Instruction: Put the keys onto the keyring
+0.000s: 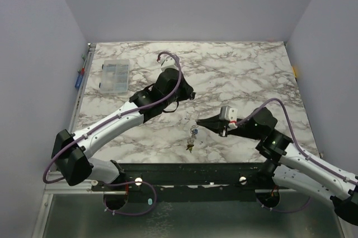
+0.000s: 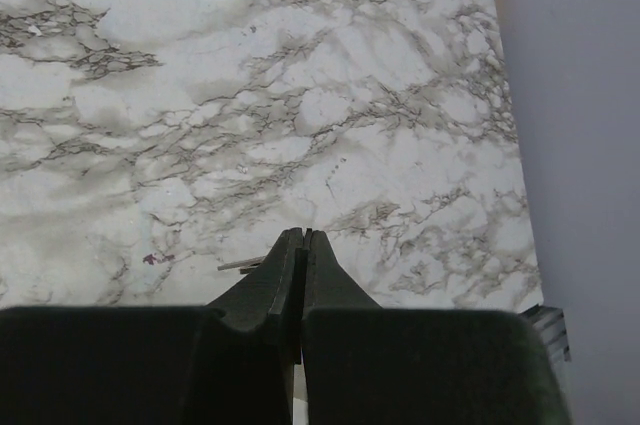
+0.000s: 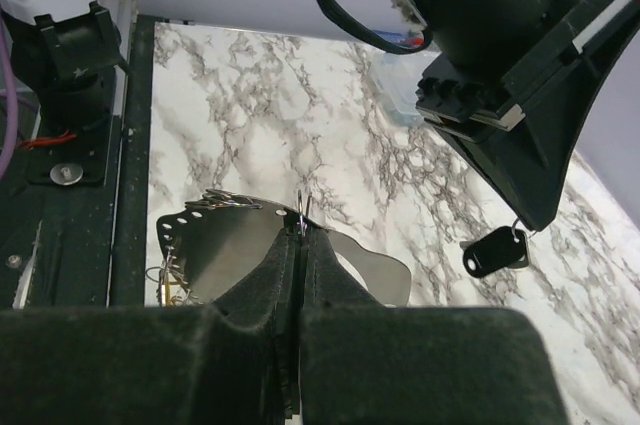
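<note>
My right gripper is shut on the keyring, a thin wire loop pinched at the fingertips. A grey metal plate with a row of holes sits behind the fingers. Several keys hang below it, some with blue and yellow heads. My left gripper is shut, up and slightly to the left of the right gripper. A black-headed key dangles from its tip. A thin metal sliver sticks out beside its jaws.
A clear compartment box lies at the far left of the marble table. The black base rail runs along the near edge. Grey walls close in the table on three sides.
</note>
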You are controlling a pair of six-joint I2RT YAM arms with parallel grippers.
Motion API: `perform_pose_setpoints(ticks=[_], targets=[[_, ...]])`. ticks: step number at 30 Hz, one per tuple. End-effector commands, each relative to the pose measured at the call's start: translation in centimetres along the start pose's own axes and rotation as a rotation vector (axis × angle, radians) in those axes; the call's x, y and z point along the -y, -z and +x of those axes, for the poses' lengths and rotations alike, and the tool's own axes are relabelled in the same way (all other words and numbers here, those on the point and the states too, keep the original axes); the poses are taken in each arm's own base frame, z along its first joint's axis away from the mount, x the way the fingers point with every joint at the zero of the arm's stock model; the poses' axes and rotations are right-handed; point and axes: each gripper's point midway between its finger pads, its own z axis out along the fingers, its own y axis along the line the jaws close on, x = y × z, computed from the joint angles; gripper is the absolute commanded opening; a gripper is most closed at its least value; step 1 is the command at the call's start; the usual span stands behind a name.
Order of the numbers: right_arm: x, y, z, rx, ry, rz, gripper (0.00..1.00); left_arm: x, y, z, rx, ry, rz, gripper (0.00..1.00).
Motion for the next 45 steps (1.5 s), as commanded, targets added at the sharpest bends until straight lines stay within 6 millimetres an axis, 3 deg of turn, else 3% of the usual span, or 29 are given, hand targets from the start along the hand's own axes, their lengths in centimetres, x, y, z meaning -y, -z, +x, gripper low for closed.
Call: perform_pose_setpoints(ticks=[1,11,20,45], targets=[[1.4,-1.3,-2.4,0.118,-0.016,0.051,0.01,2.7,1.8,-1.1,0.043,0.098,0.15,0.0],[3.4,-3.1,-0.9,0.16,-0.081,0.151,0.01,4.2,4.7,-1.0,0.081,0.122,0.335,0.0],[4.3,-4.1,-0.3,0.157,0.001,0.167,0.01,5.2,6.3,-0.6,0.071,0.105,0.439,0.0],[7.0,-2.0,-0.9,0.125,0.106,0.33,0.01,6.7,8.2,0.6,0.037,0.081,0.543,0.0]])
